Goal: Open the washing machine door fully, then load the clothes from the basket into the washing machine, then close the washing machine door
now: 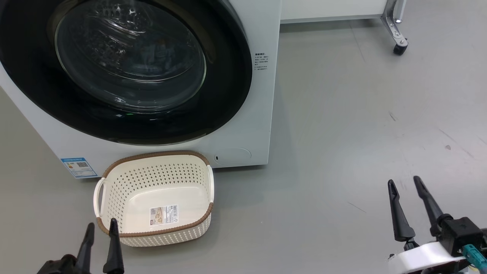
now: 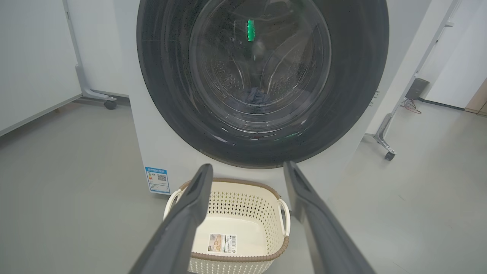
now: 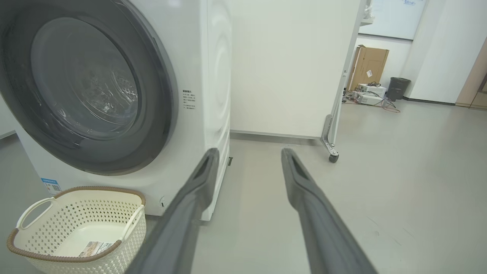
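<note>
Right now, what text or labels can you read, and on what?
Nothing can be quoted.
Blue label low on the big white washing machine: QR code, print too small.
Dark print block on its front: too small.
Sticker, floor of cream perforated plastic basket: barcode, blurred.

My left end effector (image 2: 247, 166) points at the washing machine (image 2: 167, 152), its two dark fingers (image 2: 190, 213) spread wide and gripping nothing. Between them I see the basket (image 2: 266, 207) on the grey floor (image 2: 76, 190), just before the machine's front, with a paper label (image 2: 222, 243) on its inner floor. The washing machine door (image 2: 159, 83) sits closed. Through its glass I make out a dark bluish heap, likely the clothes (image 2: 255, 97), low in the drum. A blue label (image 2: 157, 179) sits low on the front.
</note>
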